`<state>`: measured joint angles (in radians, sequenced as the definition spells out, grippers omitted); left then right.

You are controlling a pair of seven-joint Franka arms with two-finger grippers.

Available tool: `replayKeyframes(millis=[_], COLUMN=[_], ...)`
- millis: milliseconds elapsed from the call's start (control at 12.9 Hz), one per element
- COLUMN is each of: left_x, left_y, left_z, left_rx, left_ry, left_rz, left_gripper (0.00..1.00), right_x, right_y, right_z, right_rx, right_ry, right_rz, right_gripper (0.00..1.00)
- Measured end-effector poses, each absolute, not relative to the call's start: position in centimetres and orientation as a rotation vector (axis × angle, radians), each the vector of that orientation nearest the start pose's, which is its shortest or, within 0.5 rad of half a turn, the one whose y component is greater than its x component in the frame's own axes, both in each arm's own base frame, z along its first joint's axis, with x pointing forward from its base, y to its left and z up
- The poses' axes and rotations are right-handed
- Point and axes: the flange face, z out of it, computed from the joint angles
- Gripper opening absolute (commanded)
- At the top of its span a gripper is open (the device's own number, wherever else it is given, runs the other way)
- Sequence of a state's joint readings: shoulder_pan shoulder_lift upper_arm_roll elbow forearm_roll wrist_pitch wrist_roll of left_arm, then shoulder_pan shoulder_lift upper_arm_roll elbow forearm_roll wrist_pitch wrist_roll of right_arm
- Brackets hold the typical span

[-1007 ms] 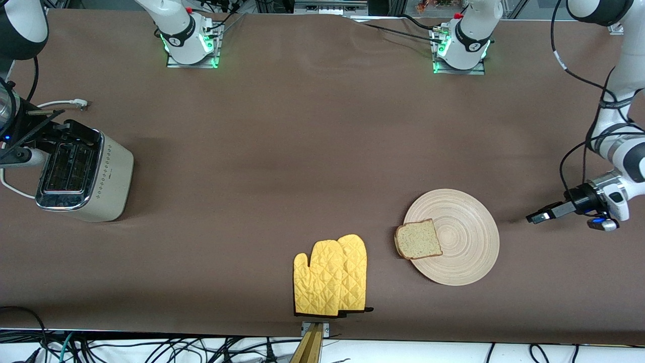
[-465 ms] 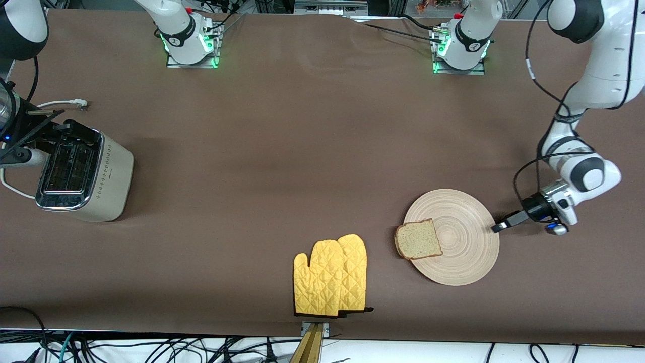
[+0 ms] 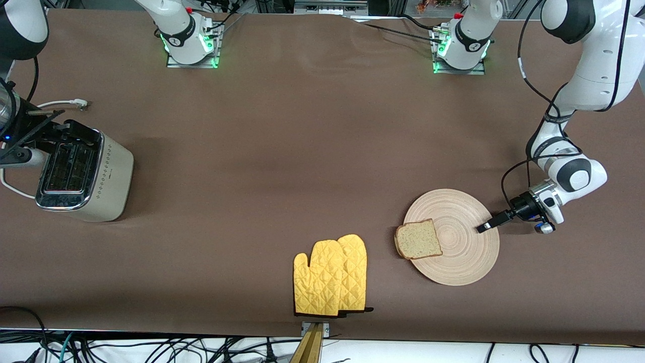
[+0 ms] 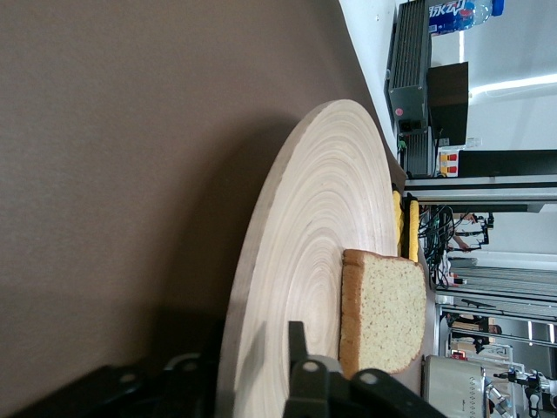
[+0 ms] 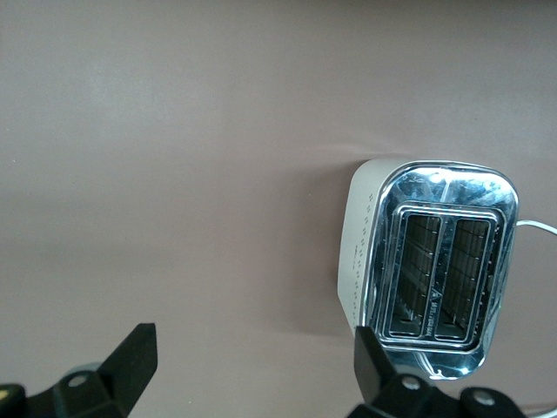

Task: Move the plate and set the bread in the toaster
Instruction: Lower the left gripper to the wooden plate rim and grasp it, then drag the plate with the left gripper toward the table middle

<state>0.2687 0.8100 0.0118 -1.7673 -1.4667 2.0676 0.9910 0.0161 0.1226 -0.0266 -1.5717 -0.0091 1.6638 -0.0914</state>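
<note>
The pale wooden plate (image 3: 466,252) lies on the brown table toward the left arm's end, near the front camera. The bread (image 3: 418,239) lies on the plate's edge toward the right arm's end and overhangs it a little. My left gripper (image 3: 485,227) is low at the plate's rim; in the left wrist view it (image 4: 257,370) is open, one finger over the plate (image 4: 305,226) and one outside the rim, with the bread (image 4: 383,313) farther on. The toaster (image 3: 83,174) stands at the right arm's end. My right gripper (image 5: 251,361) is open and empty above the table beside the toaster (image 5: 435,261).
A pair of yellow quilted oven mitts (image 3: 330,275) lies near the table's front edge, beside the plate toward the right arm's end. The toaster's white cord (image 3: 60,104) runs along the table farther from the camera than the toaster.
My left arm has swung in toward the plate; its gripper went from off the plate's side to the plate's rim. The right arm, bread and plate have not moved.
</note>
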Motion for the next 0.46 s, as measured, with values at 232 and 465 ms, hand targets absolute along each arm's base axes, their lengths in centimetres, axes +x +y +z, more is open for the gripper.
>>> replayKeyframes(millis=[232, 465], left_x=[61.0, 60.2], left_y=[13.4, 13.8], left_z=[10.2, 10.4], left_rx=[2.008, 1.963], left_ry=[0.392, 0.332], left_rz=[0.327, 0.269], left_gripper=[0.00, 0.00], right_x=[59.6, 59.6], right_y=[-0.6, -0.6], right_z=[56.2, 56.2], right_rx=[-3.149, -3.149], right_ry=[-0.129, -0.129], right_rz=[0.049, 0.049], right_gripper=[1.00, 1.00])
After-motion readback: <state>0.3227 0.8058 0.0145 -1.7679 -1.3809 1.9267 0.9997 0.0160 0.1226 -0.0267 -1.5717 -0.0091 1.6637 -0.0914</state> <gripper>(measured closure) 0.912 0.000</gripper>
